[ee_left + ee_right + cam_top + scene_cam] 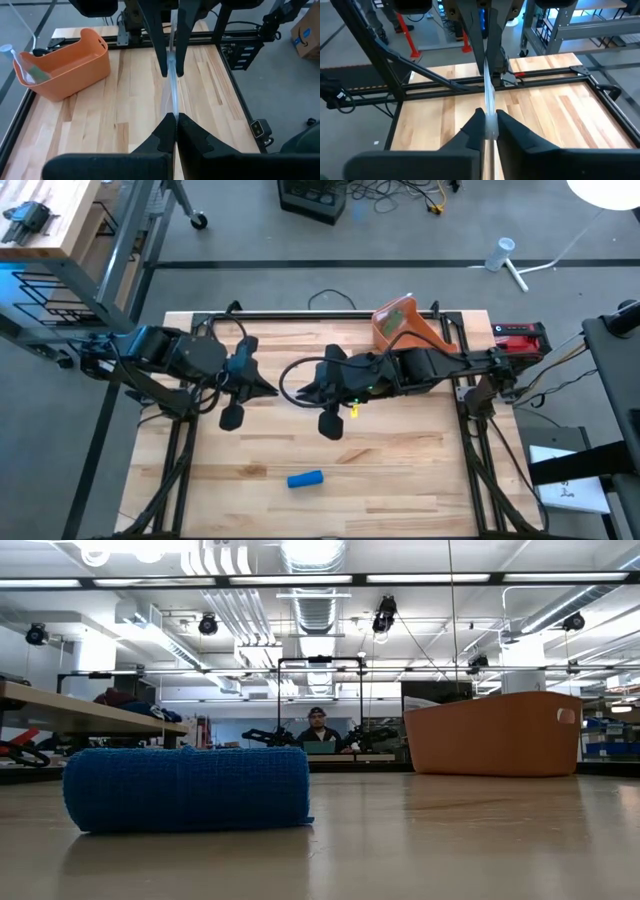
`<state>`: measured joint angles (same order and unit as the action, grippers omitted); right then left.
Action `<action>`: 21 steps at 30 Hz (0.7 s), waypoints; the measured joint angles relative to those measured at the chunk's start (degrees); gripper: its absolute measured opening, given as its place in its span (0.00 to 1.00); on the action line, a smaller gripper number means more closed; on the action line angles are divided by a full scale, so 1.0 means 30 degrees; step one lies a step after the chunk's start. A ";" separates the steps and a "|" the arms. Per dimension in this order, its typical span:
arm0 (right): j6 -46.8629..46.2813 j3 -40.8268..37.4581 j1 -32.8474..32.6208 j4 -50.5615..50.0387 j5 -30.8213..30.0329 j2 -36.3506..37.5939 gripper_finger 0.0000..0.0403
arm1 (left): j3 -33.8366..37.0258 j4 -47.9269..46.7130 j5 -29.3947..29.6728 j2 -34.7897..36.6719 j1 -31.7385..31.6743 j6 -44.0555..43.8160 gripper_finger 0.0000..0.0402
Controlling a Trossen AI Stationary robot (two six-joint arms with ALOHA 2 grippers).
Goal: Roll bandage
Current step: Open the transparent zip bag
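Observation:
A rolled blue bandage (306, 478) lies on its side on the wooden table near the front edge; it fills the left of the low view (185, 790). No gripper touches it. Above the table's middle my left gripper (272, 390) and my right gripper (300, 394) face each other, tip to tip. A thin pale strip (173, 95) runs between them, seen edge-on, and both grippers are shut on it. What the strip is made of cannot be told. My left gripper pinches one end of the pale strip (175, 114) between its two fingertips, coming from the table's left and slanting a little downward. The strip runs on straight, clear of the table. My right gripper pinches the strip's other end (489, 116) between its two fingers, coming from the table's right and slanting a little downward. The strip stands on edge between the fingers and stretches straight toward my left gripper (487, 60).
An orange bin (405, 325) stands at the table's back right, also seen in the low view (495, 735). Black frame rails run along the back and sides of the table. A person sits far off in the room behind (318, 730).

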<state>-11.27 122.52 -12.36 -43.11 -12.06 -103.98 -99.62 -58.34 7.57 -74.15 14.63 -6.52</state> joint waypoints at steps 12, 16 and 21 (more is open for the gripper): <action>-0.0785 0.0010 -0.0134 -0.1653 0.0081 0.0839 0.08 | -0.0003 -0.1111 -0.0066 0.0707 0.0014 0.0005 0.00; -0.0935 0.0036 -0.0240 -0.2568 0.0140 0.1315 0.05 | -0.0004 -0.1597 -0.0063 0.0837 0.0012 0.0003 0.00; -0.1506 0.0029 -0.0353 -0.3697 0.0083 0.1875 0.04 | -0.0004 -0.1580 -0.0036 0.1142 0.0000 0.0005 0.00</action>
<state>-15.79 122.61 -13.42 -54.21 -11.81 -98.36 -99.63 -63.08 7.46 -70.72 14.63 -6.50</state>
